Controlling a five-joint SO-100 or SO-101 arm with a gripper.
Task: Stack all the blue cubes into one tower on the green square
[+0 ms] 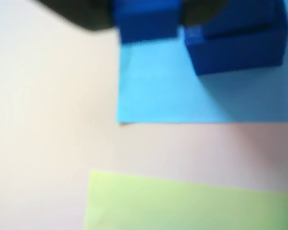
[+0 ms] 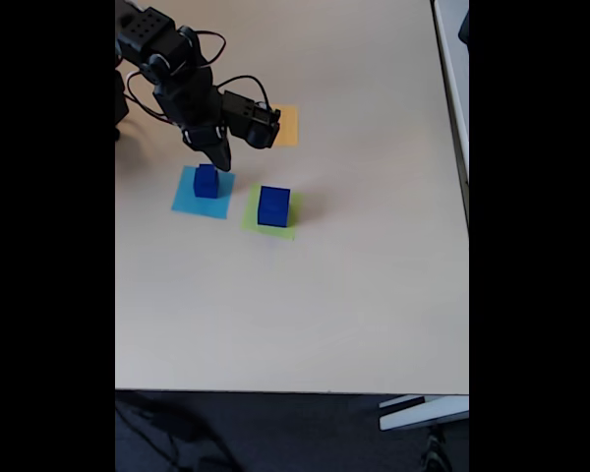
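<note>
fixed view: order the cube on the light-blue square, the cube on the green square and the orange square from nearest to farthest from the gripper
1. The blue cube on the light-blue square, directly under the gripper.
2. The orange square, to the gripper's upper right, partly behind the arm.
3. The blue cube on the green square, lower right; close to the orange square in distance, so ranks two and three are nearly tied.

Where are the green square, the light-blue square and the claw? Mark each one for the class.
green square [image 2: 251,218]: fixed view, bare left strip beside the cube.
light-blue square [image 2: 185,200]: fixed view, bare left part.
claw [image 2: 220,157]: fixed view, its tip above the cube on the light-blue square.
</note>
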